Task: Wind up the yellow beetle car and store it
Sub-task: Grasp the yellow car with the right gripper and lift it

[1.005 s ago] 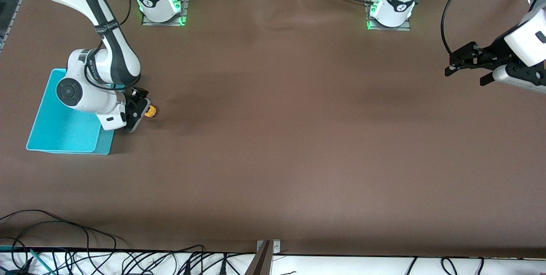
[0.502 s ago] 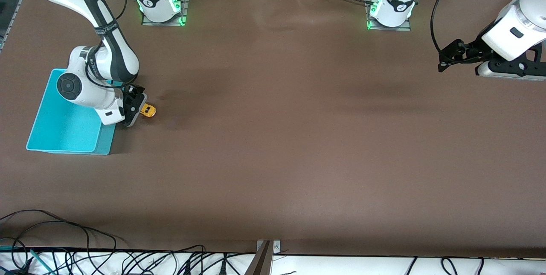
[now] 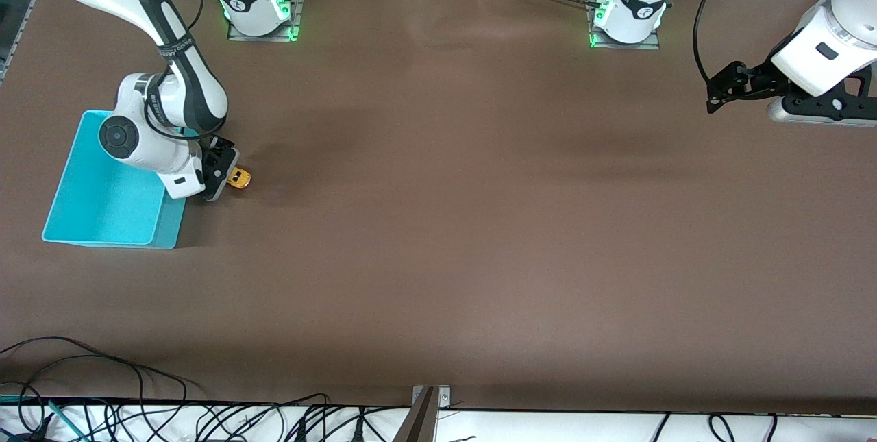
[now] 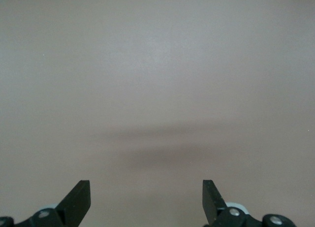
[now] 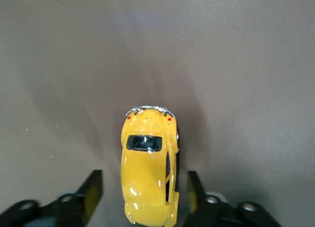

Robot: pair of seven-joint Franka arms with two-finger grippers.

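The yellow beetle car (image 3: pixel 239 179) stands on the brown table just beside the turquoise bin (image 3: pixel 103 212), toward the right arm's end. My right gripper (image 3: pixel 220 178) is down at the table with a finger on each side of the car (image 5: pixel 147 173). Its fingers (image 5: pixel 94 190) stand apart from the car's flanks, with a narrow gap showing on both sides, so the right gripper (image 5: pixel 145 187) is open around it. My left gripper (image 3: pixel 719 89) hangs open over bare table at the left arm's end, and the left wrist view shows nothing in that gripper (image 4: pixel 146 192).
The bin's near wall (image 3: pixel 168 223) lies right next to the right arm's wrist. Both arm bases (image 3: pixel 260 10) stand along the table's edge farthest from the camera. Cables (image 3: pixel 103 414) trail past the nearest edge.
The right gripper's fingers have drawn in closer around the car, and the right wrist has shifted slightly. The left arm turned its gripper a second ago and has since held still.
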